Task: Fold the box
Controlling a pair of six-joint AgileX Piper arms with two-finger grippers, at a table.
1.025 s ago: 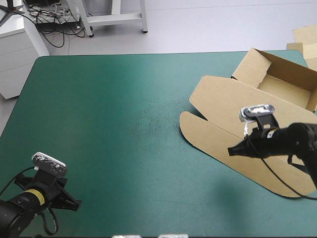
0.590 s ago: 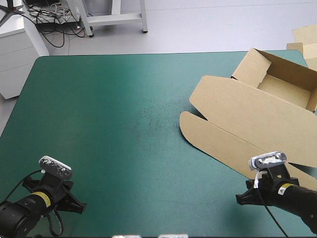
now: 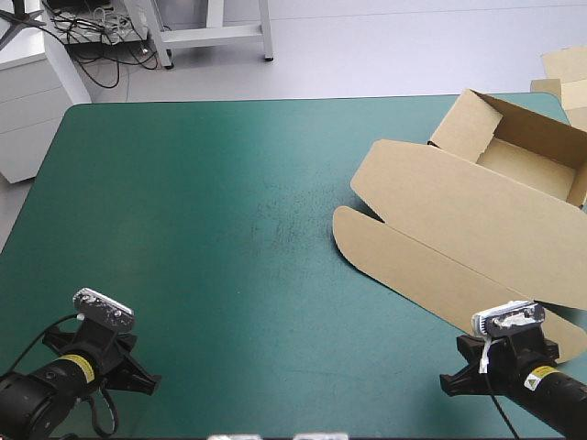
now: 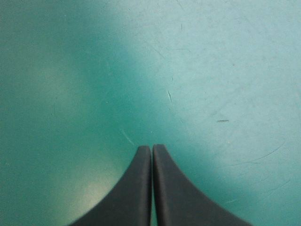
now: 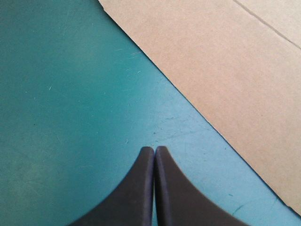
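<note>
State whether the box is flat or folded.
Partly folded: the box is an open tray with walls raised, its lid lying flat on the teal-green cover.

The teal-green table has one thing on it. The brown box lies on the right side, walls up at the far corner, lid flat.
</note>
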